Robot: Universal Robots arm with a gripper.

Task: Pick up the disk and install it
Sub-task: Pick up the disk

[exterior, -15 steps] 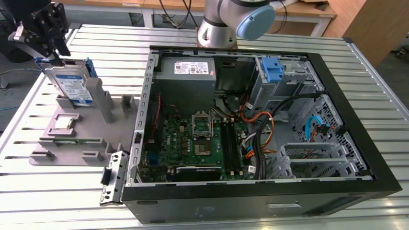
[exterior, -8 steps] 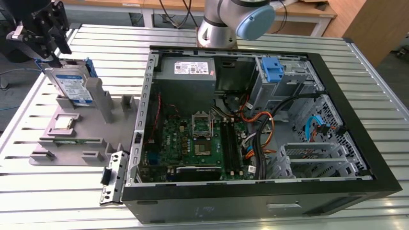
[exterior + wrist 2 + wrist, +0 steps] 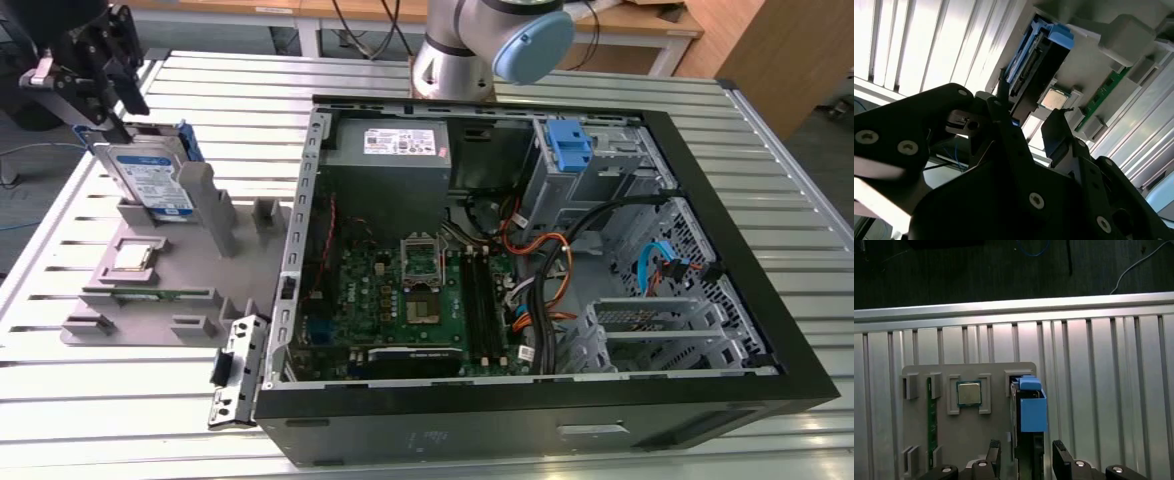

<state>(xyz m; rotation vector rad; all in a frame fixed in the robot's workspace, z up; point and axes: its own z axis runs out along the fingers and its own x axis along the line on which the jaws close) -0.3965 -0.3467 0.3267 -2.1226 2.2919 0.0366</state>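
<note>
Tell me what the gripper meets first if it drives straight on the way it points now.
The disk, a silver metal hard drive with blue plastic side rails, standing on edge in the grey plastic holder. The open gripper points at it, fingers either side; how near is unclear.

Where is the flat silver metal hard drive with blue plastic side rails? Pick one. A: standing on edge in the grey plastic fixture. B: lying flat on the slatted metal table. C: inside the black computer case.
A: the silver hard drive stands on edge in a slot of the grey plastic fixture.
</note>
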